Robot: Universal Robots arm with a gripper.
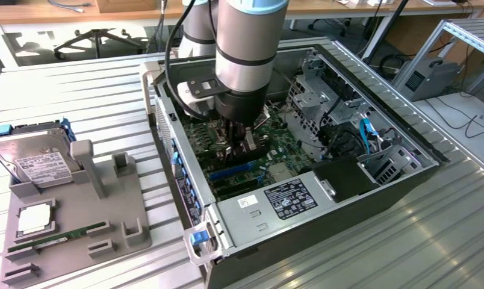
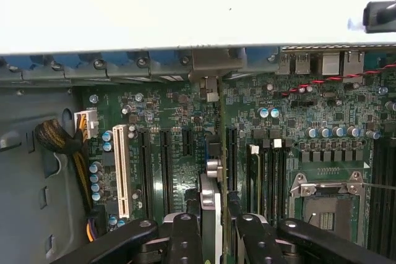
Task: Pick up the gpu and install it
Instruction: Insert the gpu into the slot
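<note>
Reaching down into the open computer case (image 1: 322,198), my end effector (image 2: 211,227) is clamped on the gpu (image 2: 210,205), held edge-on just above the green motherboard (image 2: 179,122). Well off to one side, a grey tray (image 1: 73,235) on the ribbed bench (image 1: 434,241) holds a hard drive (image 1: 35,161) and memory stick (image 1: 53,239).

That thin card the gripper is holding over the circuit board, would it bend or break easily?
The gpu looks like a rigid flat board, seen edge-on, so probably stiff rather than floppy. Its thinness suggests it is light. Held upright between the fingers of the gripper, it likely dislikes sideways force.
</note>
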